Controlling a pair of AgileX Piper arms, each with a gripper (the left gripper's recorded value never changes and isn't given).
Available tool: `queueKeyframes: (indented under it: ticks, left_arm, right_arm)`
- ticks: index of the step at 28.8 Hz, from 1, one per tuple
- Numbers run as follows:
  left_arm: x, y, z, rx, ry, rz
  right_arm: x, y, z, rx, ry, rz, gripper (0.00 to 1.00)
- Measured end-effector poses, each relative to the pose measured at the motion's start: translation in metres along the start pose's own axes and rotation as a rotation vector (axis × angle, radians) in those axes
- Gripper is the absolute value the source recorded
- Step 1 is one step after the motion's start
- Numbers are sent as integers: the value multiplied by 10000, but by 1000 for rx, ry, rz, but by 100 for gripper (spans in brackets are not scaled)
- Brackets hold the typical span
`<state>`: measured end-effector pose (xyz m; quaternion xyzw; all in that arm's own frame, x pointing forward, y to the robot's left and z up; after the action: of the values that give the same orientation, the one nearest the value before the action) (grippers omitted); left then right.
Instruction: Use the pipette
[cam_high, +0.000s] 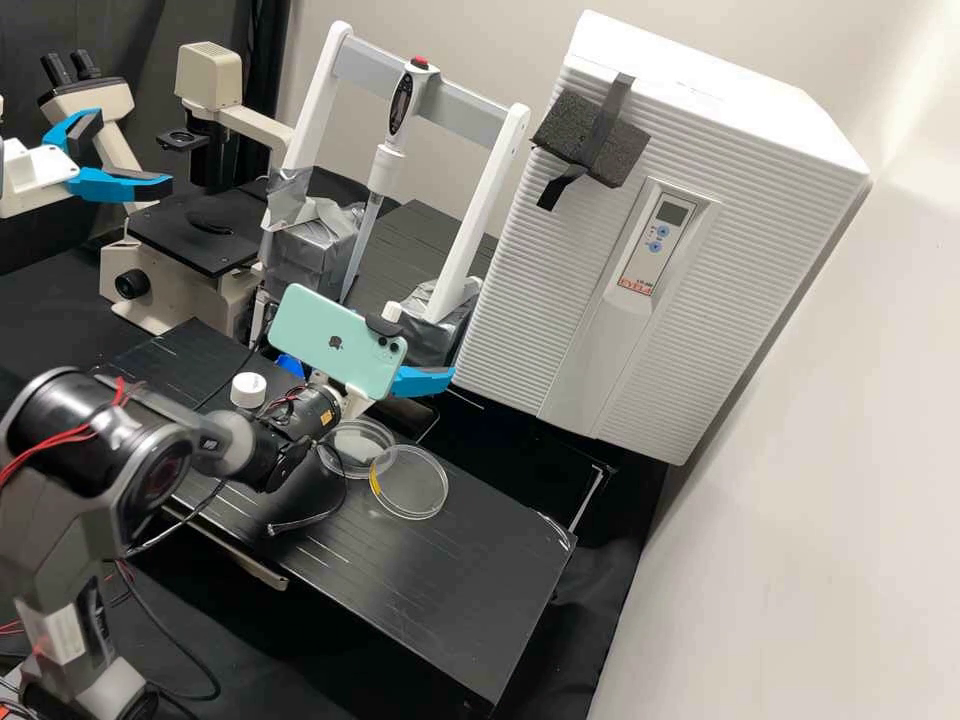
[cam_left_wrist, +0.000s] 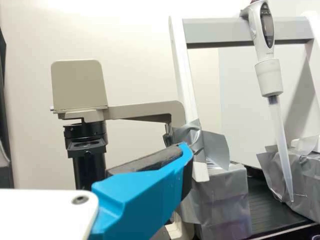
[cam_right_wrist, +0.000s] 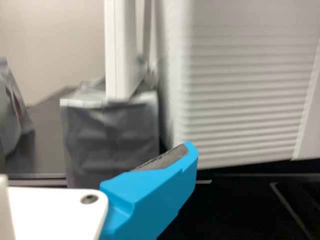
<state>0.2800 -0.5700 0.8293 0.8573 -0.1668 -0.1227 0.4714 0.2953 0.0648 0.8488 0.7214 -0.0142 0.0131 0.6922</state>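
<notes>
Black tabletop (cam_high: 430, 590) against a pale wall. The pipette (cam_high: 398, 105) hangs tip down on its white stand (cam_high: 470, 105), untouched. The left pincer (cam_high: 135, 150) is spread and empty beside the microscope (cam_high: 170, 270). The right pincer (cam_high: 418, 381) sits near the stand's foot, open and empty. The task appears unstarted.

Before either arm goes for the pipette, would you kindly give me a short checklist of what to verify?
1. White and grey pipette hanging upright on the white stand: ok.
2. Left gripper open and empty: ok.
3. Left gripper lined up with the pipette: not ok; it sits off beside the beige microscope, well apart from the pipette.
4. Right gripper free: ok.
5. Clear round petri dishes lying on the black platform: ok.
</notes>
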Motion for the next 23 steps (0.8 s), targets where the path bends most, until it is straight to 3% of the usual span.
queueKeyframes:
  ticks: [2, 9, 15, 23]
  left_arm:
    - [-1, 1, -8, -14, 0, 0]
    - [10, 15, 4, -16, -5, 5]
    - [14, 2, 70, -22, -27, 0]
    - [3, -21, 101, -25, -37, -8]
  right_arm:
    - [-102, 97, -54, 18, 28, 24, 100]
    - [-384, 297, -309, 44, 140, 85, 100]
    - [-456, 388, -773, 56, 275, 100, 100]
    - [-304, 506, -1287, 38, 318, 117, 100]
